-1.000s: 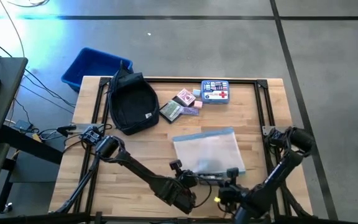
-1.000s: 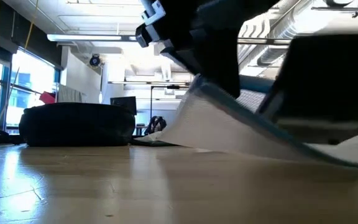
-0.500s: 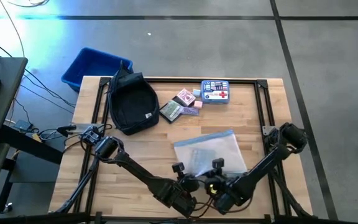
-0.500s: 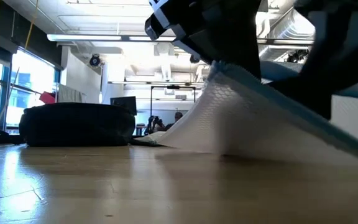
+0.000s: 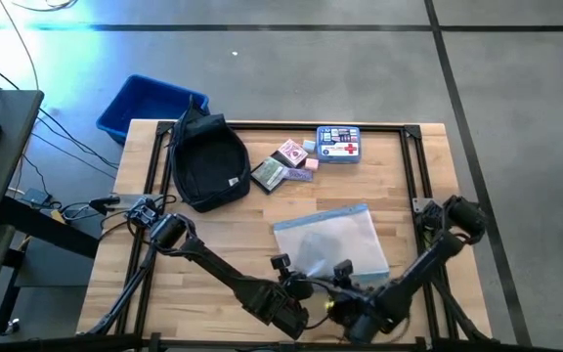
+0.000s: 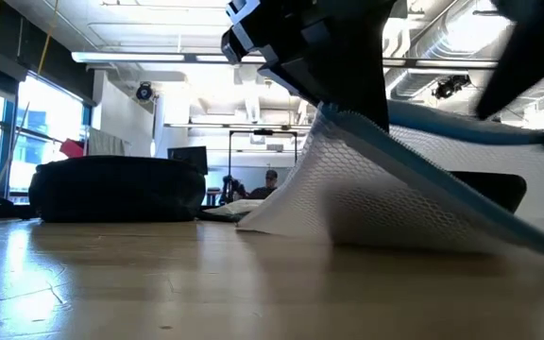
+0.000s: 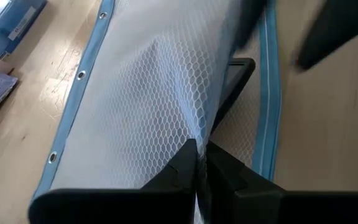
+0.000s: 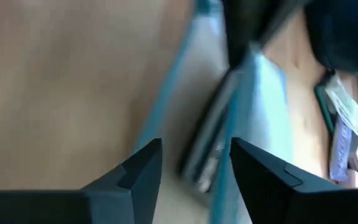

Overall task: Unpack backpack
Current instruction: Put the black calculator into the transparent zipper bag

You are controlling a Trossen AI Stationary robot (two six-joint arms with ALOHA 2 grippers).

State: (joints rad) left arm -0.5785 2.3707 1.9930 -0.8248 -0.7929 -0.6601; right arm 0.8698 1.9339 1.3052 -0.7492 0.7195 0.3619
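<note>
The dark navy backpack (image 5: pixel 203 161) lies flat at the table's far left, also seen as a low mound in the low view (image 6: pixel 116 189). A white mesh pouch (image 5: pixel 332 238) with blue trim lies near the middle front, a dark flat thing (image 7: pixel 236 78) inside it. My left gripper (image 7: pixel 197 163) is shut on the pouch's near edge, which it holds raised (image 6: pixel 333 111). My right gripper (image 8: pixel 194 168) is open just beside it at the near edge (image 5: pixel 345 293), facing the pouch's blue-trimmed edge (image 8: pixel 225 130) without plainly touching it. My left gripper pinches the mesh pouch between its two fingers at the near edge (image 7: pixel 188 134), coming from the near side and slanting down. The near edge is lifted off the table. The mesh slopes down taut to the far edge (image 6: pixel 253 215), which rests on the wood.
A blue first-aid tin (image 5: pixel 338 143) and small card boxes (image 5: pixel 283 164) lie at the far middle, right of the backpack. A bright blue plastic bin (image 5: pixel 150 103) stands beyond the far left corner. Bare wood lies at the near left and far right.
My right gripper has swung leftward along the near edge toward my left gripper, and its dark fingers now show at the low view's right side. The pouch's near edge stands somewhat higher than before, while its far edge has stayed on the table.
</note>
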